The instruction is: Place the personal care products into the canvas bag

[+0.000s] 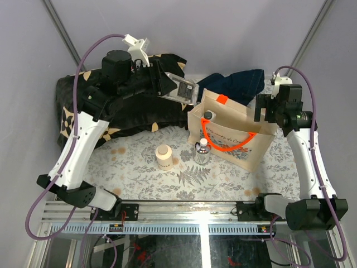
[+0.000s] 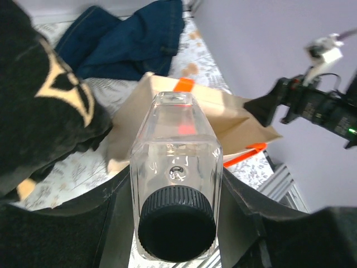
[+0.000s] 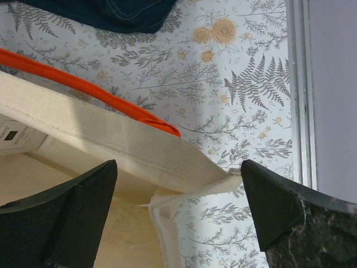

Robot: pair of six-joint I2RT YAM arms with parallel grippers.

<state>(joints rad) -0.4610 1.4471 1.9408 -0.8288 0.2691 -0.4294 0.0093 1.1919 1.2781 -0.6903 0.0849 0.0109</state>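
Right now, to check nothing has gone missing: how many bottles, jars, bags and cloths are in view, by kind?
Bottles: 3 (clear bottle in the left gripper, dark-capped bottle in the canvas bag, white-capped bottle standing outside)
Jars: 1 (beige jar)
Bags: 1
Cloths: 2 (black blanket, navy cloth)
Total: 7

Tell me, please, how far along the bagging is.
Done: one dark-capped bottle appears to sit inside the canvas bag. In hand: the left gripper holds the clear bottle near the bag, while the open right gripper straddles its corner. Left: the beige jar and white-capped bottle stand outside it.
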